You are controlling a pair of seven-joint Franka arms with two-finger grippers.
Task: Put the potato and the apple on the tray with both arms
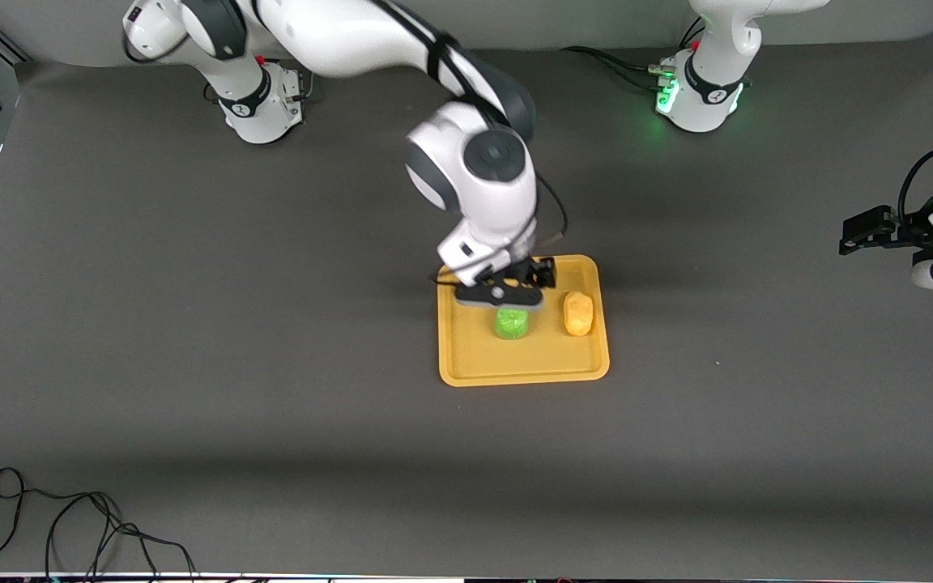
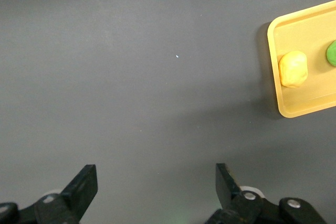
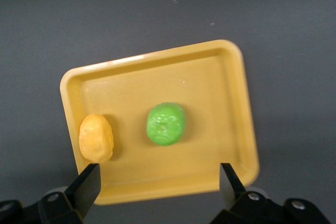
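- We see the small lumpy yellow-orange toy potato (image 1: 577,313) and the small bright green textured toy apple (image 1: 511,323) both lying on the flat rectangular yellow-orange plastic tray (image 1: 523,368), apart from each other, the potato toward the left arm's end.
- The tray sits on the dark grey table (image 1: 191,340), almost directly beneath the right arm's end.
- Our right gripper (image 1: 507,293) moves high above the tray, its arm reaching out and bent downward; the right wrist view shows its fingers (image 3: 86,184) spread wide, holding nothing.
- Our left gripper (image 1: 867,231) waits over bare table at the left arm's end, well apart from the tray, fingers (image 2: 84,184) spread and empty.
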